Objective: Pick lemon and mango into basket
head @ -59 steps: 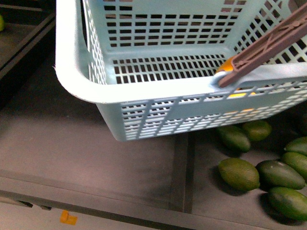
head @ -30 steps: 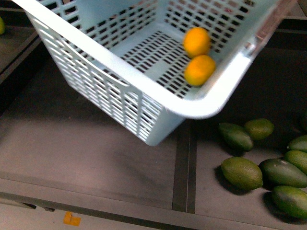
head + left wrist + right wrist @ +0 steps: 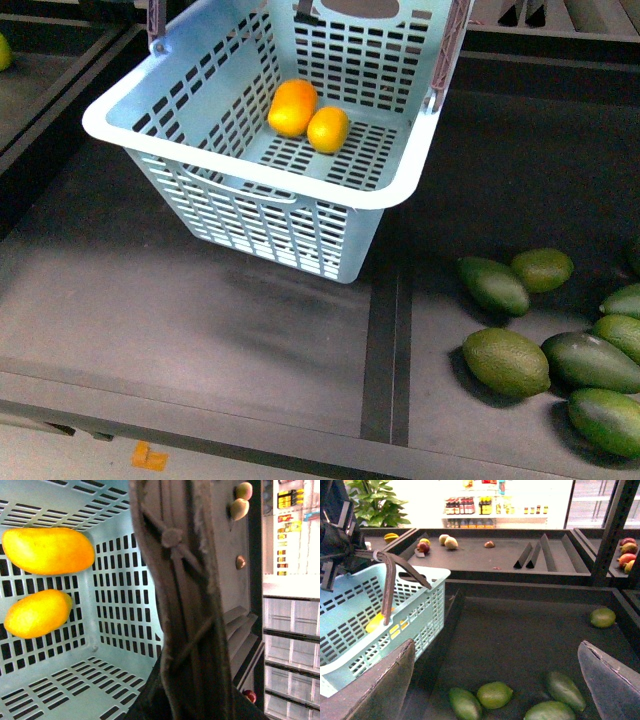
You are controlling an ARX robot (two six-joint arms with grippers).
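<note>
The pale aqua basket (image 3: 250, 170) hangs tilted above the dark shelf at the upper middle. On its slotted floor the longer orange mango (image 3: 292, 107) touches the shorter lemon (image 3: 328, 129). The left wrist view shows the mango (image 3: 48, 550), the lemon (image 3: 37, 613) and the basket floor (image 3: 115, 595) under the brown handle (image 3: 185, 605). My left gripper (image 3: 187, 702) is shut on that handle; it also shows in the right wrist view (image 3: 347, 550). My right gripper (image 3: 495, 647) is open and empty over green fruits, to the right of the basket (image 3: 415, 610).
Several dark green oval fruits (image 3: 505, 360) lie on the shelf at the lower right, also seen in the right wrist view (image 3: 495, 694). A dark divider strip (image 3: 385, 340) runs front to back. A rear shelf (image 3: 485, 555) holds more fruit.
The basket has swung away from the camera and turned more level. The mango and lemon have settled together on its floor.
</note>
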